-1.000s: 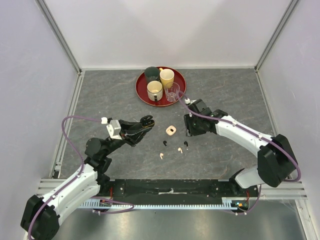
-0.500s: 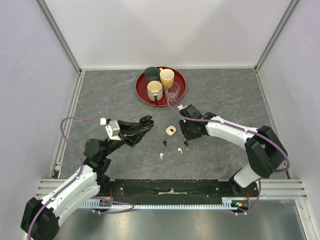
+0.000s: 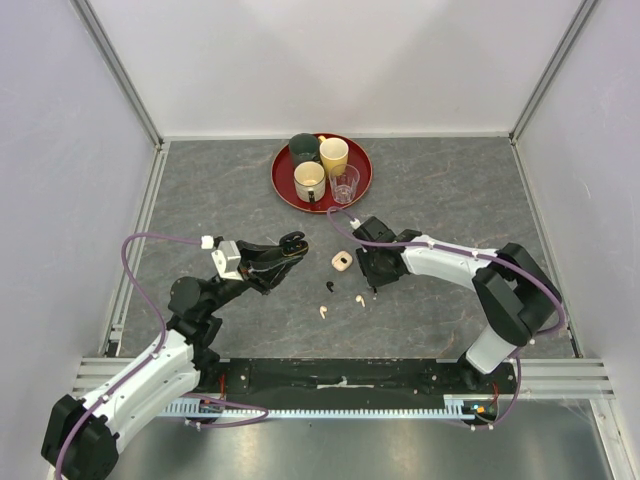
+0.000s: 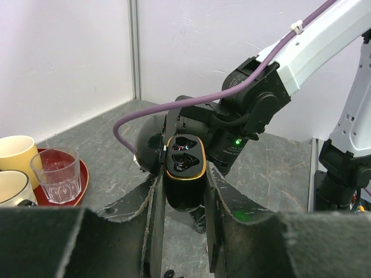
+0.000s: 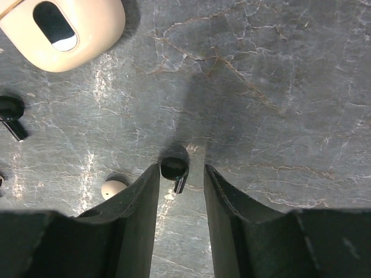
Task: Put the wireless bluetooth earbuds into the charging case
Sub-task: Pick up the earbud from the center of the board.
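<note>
Since a second ago my right arm (image 3: 450, 262) came down beside the cream case (image 3: 342, 260). Left of it, my left gripper (image 4: 183, 197) clamps the black case (image 4: 185, 159); right of it, my right gripper (image 5: 181, 169) straddles a black earbud (image 5: 173, 167), jaws narrowly apart.

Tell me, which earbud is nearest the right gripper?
The black earbud lying inside the open right gripper; the other black earbud and a cream one sit farther away, outside it.
</note>
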Controlling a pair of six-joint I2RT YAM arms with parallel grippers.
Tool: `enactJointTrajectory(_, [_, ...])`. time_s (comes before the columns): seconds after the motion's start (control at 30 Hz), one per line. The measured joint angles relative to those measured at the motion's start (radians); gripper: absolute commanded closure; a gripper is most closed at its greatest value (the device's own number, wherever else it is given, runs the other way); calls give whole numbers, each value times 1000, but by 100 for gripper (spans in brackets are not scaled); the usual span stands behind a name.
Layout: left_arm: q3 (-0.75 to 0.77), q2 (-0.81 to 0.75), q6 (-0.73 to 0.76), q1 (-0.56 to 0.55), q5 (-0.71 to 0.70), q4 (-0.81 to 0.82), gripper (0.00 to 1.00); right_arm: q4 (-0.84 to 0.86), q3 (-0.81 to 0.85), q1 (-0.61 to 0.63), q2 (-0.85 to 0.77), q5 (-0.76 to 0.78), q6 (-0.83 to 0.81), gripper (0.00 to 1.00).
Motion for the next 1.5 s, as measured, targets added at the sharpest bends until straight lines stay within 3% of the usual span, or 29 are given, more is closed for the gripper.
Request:
enactJointTrajectory(0.7, [-7, 20, 0, 0, 0, 3, 98, 3, 2, 9, 21, 18, 3, 64])
enactJointTrajectory(0.83, [-7, 20, 0, 0, -1, 3, 98, 12, 2, 10, 22, 18, 6, 74])
enactJointTrajectory(1.07, [-7, 22, 0, 0, -1, 4, 98, 23, 2, 10, 24, 13, 12, 75])
enactJointTrajectory(1.33, [-8, 25, -1, 0, -2, 10, 98, 24, 1, 10, 21, 18, 15, 91])
enactJointTrajectory(1.5, [-8, 27, -1, 0, -5, 10, 98, 53, -13, 12, -50, 41, 18, 95])
